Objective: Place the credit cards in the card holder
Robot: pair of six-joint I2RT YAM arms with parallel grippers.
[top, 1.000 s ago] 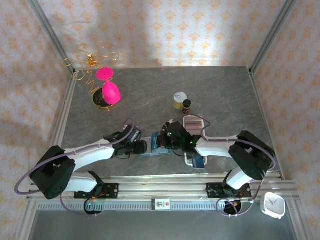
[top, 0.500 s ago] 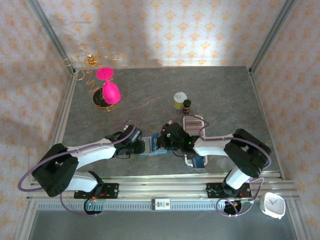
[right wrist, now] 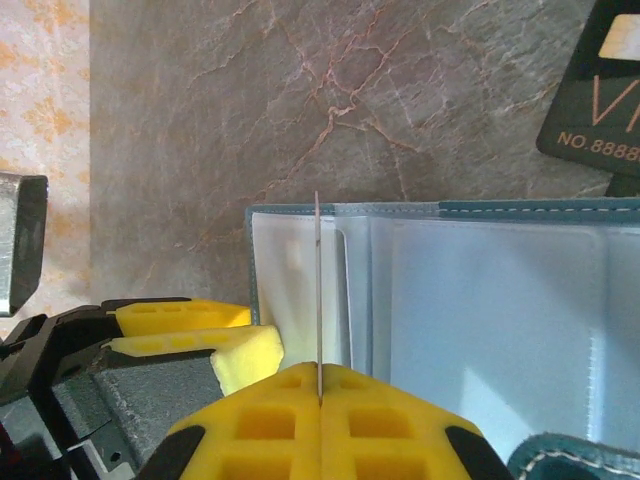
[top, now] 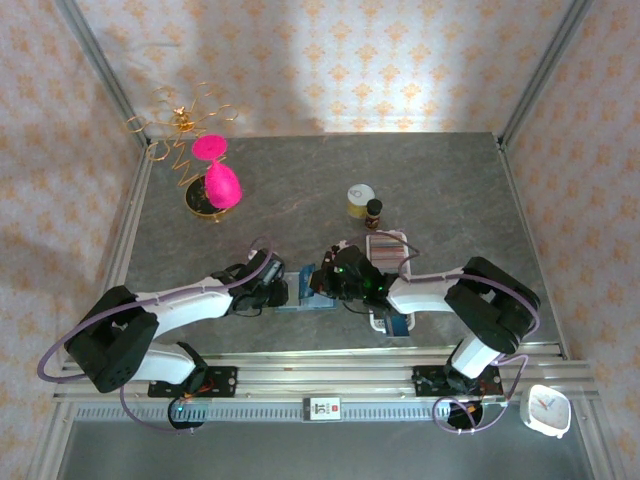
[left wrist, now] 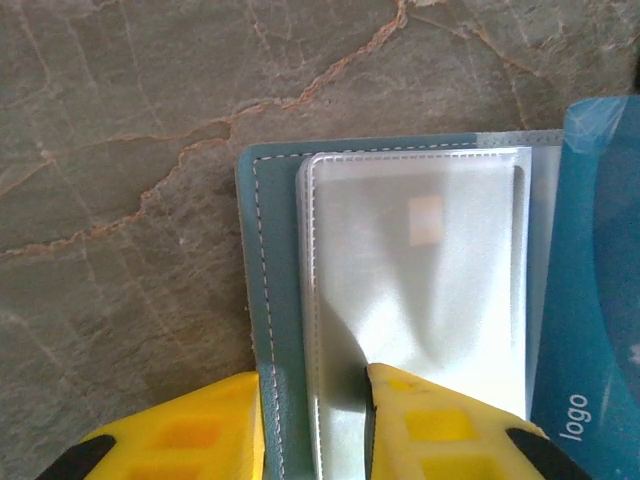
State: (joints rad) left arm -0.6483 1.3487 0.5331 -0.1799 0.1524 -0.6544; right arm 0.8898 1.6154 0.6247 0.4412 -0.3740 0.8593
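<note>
The teal card holder (top: 300, 297) lies open on the table between both grippers, its clear sleeves (right wrist: 500, 290) facing up. My left gripper (left wrist: 315, 378) is closing on the card holder's left edge (left wrist: 250, 250), with the stitched cover and a sleeve between its fingers. My right gripper (right wrist: 319, 375) is shut on a thin credit card (right wrist: 317, 280) seen edge-on, upright over the holder's leftmost sleeve. A bright blue card (left wrist: 600, 300) printed "logo" shows at the holder's right. A dark card (right wrist: 600, 90) lies beyond the holder.
The long white slotted tray (top: 388, 250) stands just right of the grippers, with a blue card (top: 397, 323) at its near end. A yellow jar (top: 360, 200) and small dark bottle (top: 374, 211) sit behind it. A pink hourglass (top: 216, 180) and gold wire stand (top: 185, 120) are far left.
My left gripper has closed further around the holder's left edge. The right gripper with its card has shifted only slightly over the holder.
</note>
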